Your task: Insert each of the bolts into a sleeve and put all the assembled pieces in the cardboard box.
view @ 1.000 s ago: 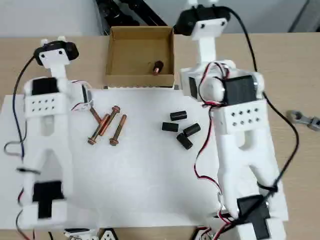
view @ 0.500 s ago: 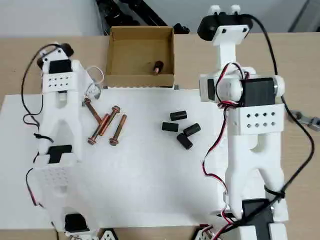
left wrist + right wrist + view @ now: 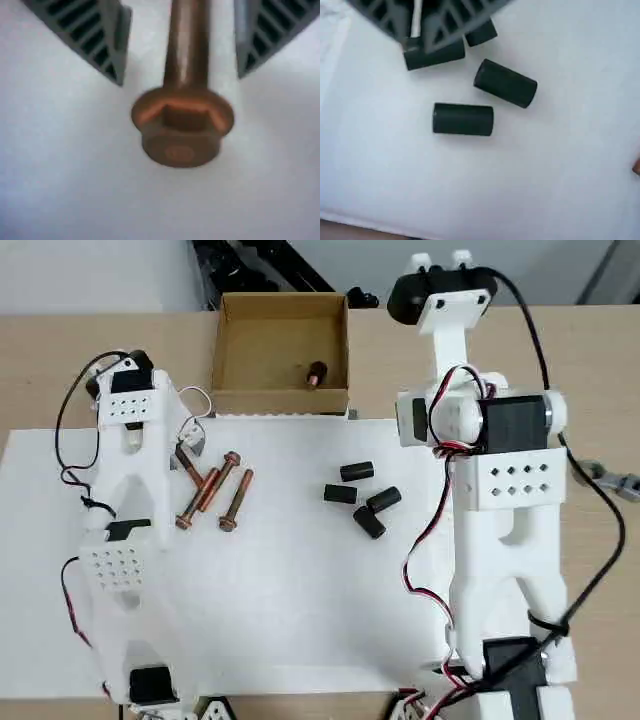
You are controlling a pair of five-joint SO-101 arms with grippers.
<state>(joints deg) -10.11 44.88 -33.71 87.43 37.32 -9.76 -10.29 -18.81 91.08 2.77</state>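
Several copper bolts [image 3: 237, 498] lie on the white mat's left side. My left gripper [image 3: 186, 447] is down over the leftmost bolt [image 3: 190, 470]. In the left wrist view this bolt [image 3: 183, 125] lies between the open fingers [image 3: 100, 40], head toward the camera, and the gripper [image 3: 185, 42] straddles its shank. Several black sleeves [image 3: 356, 495] lie mid-mat, also seen as sleeves [image 3: 463, 119] in the right wrist view. There my right gripper [image 3: 415, 30] hangs shut above one sleeve [image 3: 434, 55], holding nothing. The cardboard box [image 3: 282, 302] at the back holds one assembled piece [image 3: 316, 373].
The white mat [image 3: 300, 600] covers the tan table. The right arm [image 3: 505, 475] stands right of the sleeves, with red and black wires trailing beside it. A metal wrench [image 3: 605, 477] lies on the table at the far right.
The left arm stretched forward and its gripper came down over the leftmost bolt. The right arm swung right, away from the sleeves, then stayed almost still.
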